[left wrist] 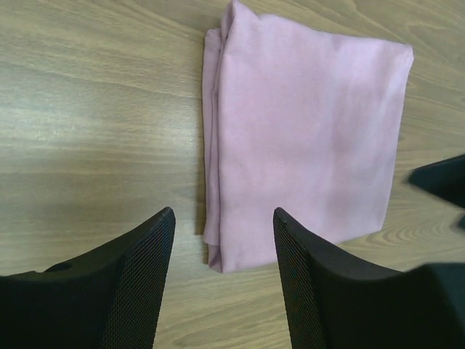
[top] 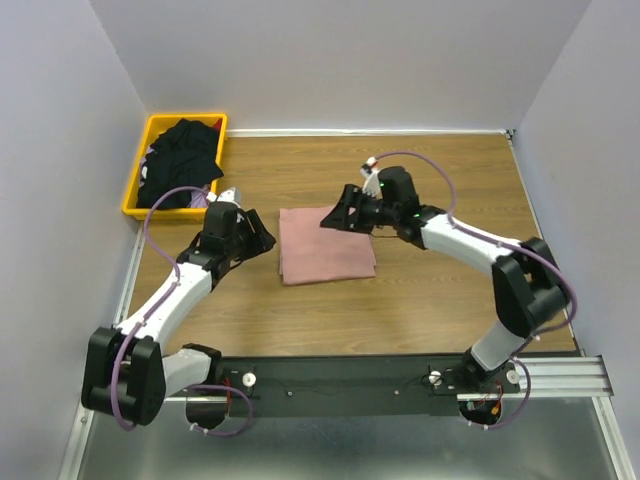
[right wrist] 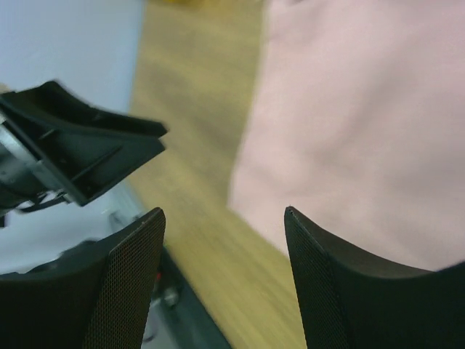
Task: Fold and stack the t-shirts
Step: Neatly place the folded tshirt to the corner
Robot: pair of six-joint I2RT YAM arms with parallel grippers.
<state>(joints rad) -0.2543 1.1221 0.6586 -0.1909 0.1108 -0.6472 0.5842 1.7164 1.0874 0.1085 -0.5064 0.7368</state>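
Note:
The pink t-shirt (top: 326,246) lies folded into a neat rectangle on the wooden table, plain side up. It also shows in the left wrist view (left wrist: 305,138) and the right wrist view (right wrist: 363,123). My left gripper (top: 262,240) is open and empty just left of the shirt's left edge; in its own view (left wrist: 224,218) the jaws frame the shirt's near corner. My right gripper (top: 335,218) is open and empty above the shirt's far right corner, and it shows in its own view (right wrist: 224,218). Black t-shirts (top: 182,160) lie heaped in a yellow bin (top: 140,165).
The yellow bin stands at the table's far left corner. Grey walls close in the left, back and right sides. A black rail (top: 400,375) with the arm bases runs along the near edge. The left gripper shows in the right wrist view (right wrist: 80,149).

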